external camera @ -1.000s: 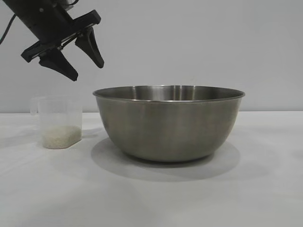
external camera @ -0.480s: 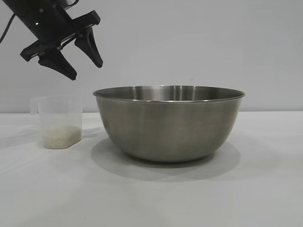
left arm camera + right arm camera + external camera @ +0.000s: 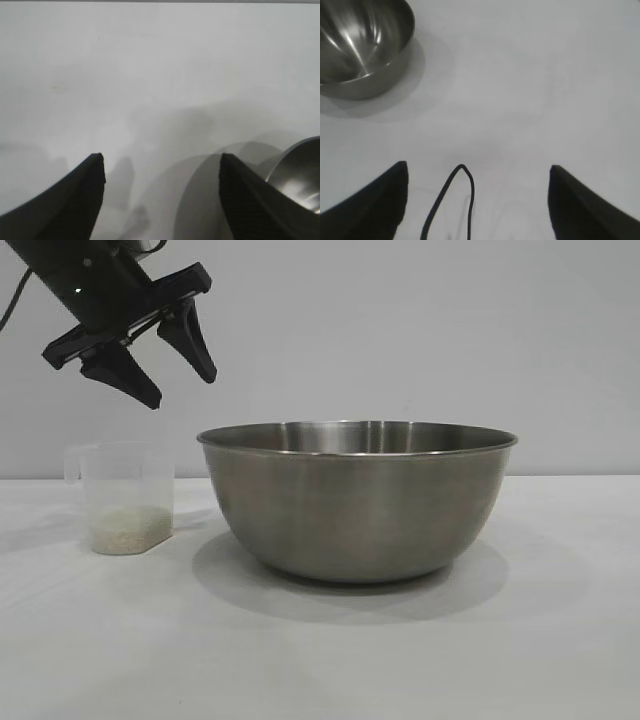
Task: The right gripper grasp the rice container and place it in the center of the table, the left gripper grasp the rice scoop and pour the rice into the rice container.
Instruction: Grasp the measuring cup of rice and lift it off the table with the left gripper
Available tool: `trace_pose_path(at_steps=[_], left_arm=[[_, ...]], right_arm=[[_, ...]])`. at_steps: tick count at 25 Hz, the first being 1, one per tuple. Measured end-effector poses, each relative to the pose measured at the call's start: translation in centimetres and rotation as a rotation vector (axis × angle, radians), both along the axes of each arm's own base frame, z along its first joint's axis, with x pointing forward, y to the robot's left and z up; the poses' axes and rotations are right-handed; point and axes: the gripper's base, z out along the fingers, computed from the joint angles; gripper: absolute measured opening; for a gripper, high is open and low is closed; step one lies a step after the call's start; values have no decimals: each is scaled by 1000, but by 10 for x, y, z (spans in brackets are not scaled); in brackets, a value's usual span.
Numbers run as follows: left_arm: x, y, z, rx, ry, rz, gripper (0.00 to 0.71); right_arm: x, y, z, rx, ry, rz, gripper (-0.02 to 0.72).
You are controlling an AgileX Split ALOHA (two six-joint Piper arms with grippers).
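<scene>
The rice container [image 3: 357,502], a big steel bowl, stands on the white table [image 3: 320,650] near the middle. Left of it stands the rice scoop [image 3: 122,497], a frosted plastic cup holding a shallow layer of rice [image 3: 128,530]. My left gripper [image 3: 182,388] hangs open in the air above the scoop, apart from it, fingers pointing down and to the right. In the left wrist view that gripper [image 3: 161,162] holds nothing and the bowl's rim [image 3: 300,175] shows at the edge. My right gripper [image 3: 479,170] is open and empty over bare table, away from the bowl [image 3: 362,45].
A thin black cable loop [image 3: 455,200] hangs between the right gripper's fingers. A plain pale wall [image 3: 400,330] stands behind the table. Bare tabletop lies in front of and to the right of the bowl.
The left gripper has risen very slightly; the scoop, the bowl and the right gripper stay as they were.
</scene>
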Motion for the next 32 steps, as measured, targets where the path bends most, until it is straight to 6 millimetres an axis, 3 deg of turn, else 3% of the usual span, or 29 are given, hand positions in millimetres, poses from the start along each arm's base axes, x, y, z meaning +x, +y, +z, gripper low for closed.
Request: trace_pose_path(at_steps=[5, 11, 19, 26, 32], left_arm=[[-4, -1, 2, 14, 11, -37, 426], [-20, 11, 41, 76, -44, -114, 426], [-64, 54, 97, 139, 60, -89, 426], [-103, 62, 136, 202, 79, -83, 426], [-133, 63, 157, 207, 105, -108, 426]], right_arm=[[0, 1, 0, 6, 3, 4, 498], [0, 1, 0, 5, 3, 5, 498], [0, 1, 0, 5, 3, 5, 498], [0, 1, 0, 5, 3, 5, 498], [0, 1, 0, 5, 3, 5, 498]])
